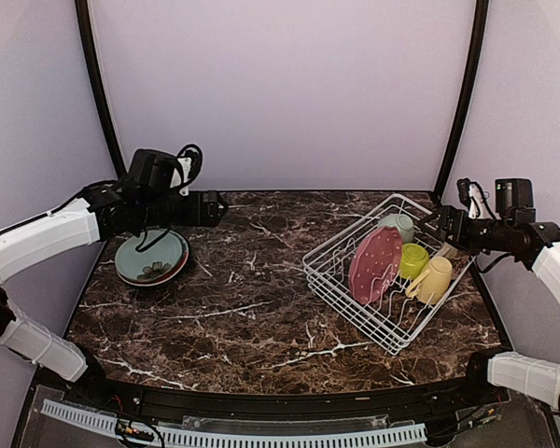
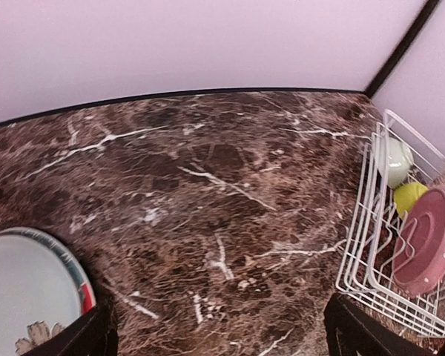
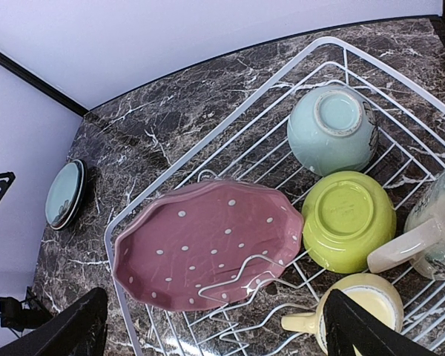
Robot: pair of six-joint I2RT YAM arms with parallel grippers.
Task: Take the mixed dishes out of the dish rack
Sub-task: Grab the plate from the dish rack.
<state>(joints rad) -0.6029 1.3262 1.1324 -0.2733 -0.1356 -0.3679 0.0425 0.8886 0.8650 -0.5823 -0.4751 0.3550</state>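
Observation:
The white wire dish rack (image 1: 348,308) stands at the right of the table. In it a maroon-pink dotted plate (image 3: 208,252) leans on the prongs. Beside it are an upturned lime-green bowl (image 3: 347,219), an upturned pale mint bowl (image 3: 330,130), a yellow mug (image 3: 356,311) and a cream-grey mug (image 3: 437,230). My right gripper (image 1: 439,224) hangs open and empty above the rack's far side. A stack of plates (image 1: 151,257), grey-green on top with a red rim beneath, lies on the table at the left. My left gripper (image 1: 219,207) is open and empty, just right of that stack.
The marble table (image 1: 252,299) ends at the lilac back wall. Black frame posts (image 1: 459,103) stand at both back corners. The left wrist view shows the rack's near wall (image 2: 350,259) to the right and the plate stack (image 2: 22,297) at lower left.

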